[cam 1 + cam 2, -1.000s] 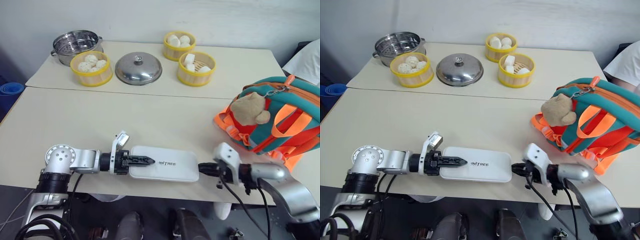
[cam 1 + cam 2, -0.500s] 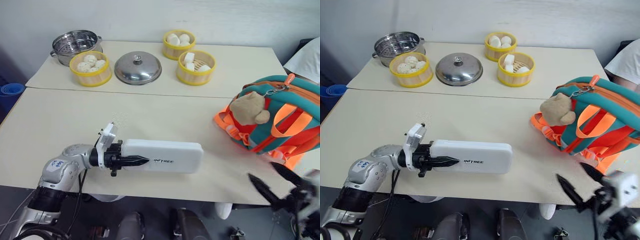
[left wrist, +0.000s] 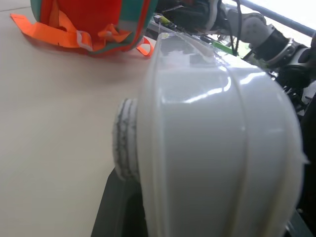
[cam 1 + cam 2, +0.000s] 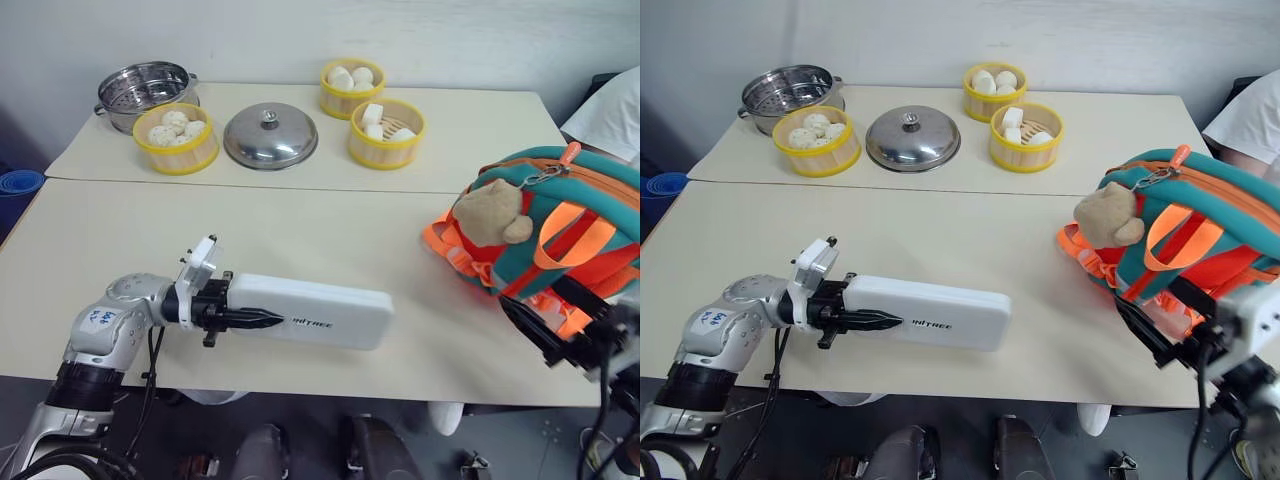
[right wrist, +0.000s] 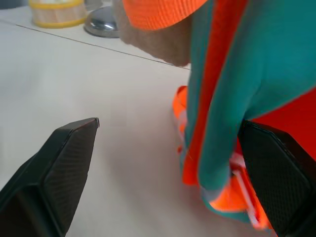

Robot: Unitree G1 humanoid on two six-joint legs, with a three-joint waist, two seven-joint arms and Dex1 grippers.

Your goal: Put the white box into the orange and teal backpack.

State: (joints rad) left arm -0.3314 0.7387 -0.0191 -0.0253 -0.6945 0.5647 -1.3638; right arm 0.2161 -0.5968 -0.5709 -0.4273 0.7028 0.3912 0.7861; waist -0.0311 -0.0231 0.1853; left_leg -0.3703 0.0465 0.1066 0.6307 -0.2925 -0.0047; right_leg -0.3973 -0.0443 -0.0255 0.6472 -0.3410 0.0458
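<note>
White plastic, the white box [image 4: 318,312] is pinched at its left end by the left claw [image 4: 248,318] and held on edge, just above the near part of the cream table [image 4: 300,235]. To its right the orange and teal backpack [image 4: 560,232] stands on the table, tan bear [image 4: 490,214] facing the box. At the right edge the right claw [image 5: 163,177] is spread wide, one finger [image 5: 54,168] over bare table, the other [image 5: 279,173] against the backpack's lower side.

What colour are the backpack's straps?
Bright orange, on the teal backpack; the straps show best in the right eye view.
</note>
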